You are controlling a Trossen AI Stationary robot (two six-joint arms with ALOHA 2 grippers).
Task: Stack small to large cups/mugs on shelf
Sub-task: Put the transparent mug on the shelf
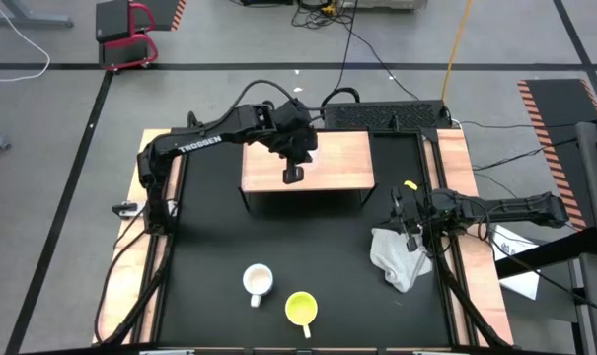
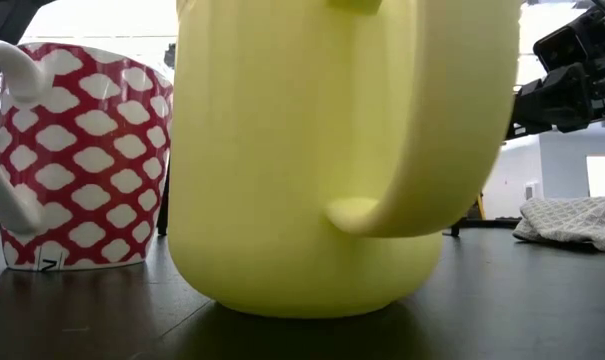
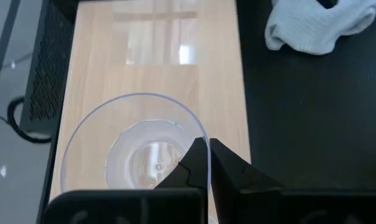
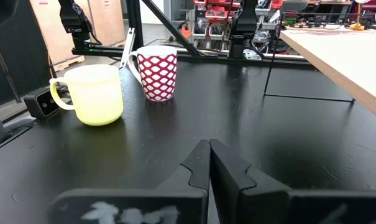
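Observation:
A small clear glass cup (image 3: 135,146) is over the light wooden shelf (image 3: 156,74), with my left gripper (image 3: 209,144) shut on it; from above, the gripper (image 1: 293,175) is over the shelf's middle (image 1: 333,158). A white mug with a red pattern (image 1: 258,282) and a yellow mug (image 1: 301,309) stand upright on their bases on the black table near its front edge. My right gripper (image 4: 209,149) waits shut at the table's right side (image 1: 409,212), with nothing in it. My left gripper holds the glass cup by its rim (image 3: 203,134), the wall pinched between the two fingers, one inside the cup and one outside. The fingers slant down from above. The cup is upright, mouth up; whether its base touches the shelf top I cannot tell.
A crumpled white cloth (image 1: 402,258) lies on the table by my right gripper. Wooden side boards (image 1: 130,286) line the table's left and right edges. A black perforated box (image 1: 382,115) sits behind the shelf. Bare black tabletop lies between the shelf and the two mugs.

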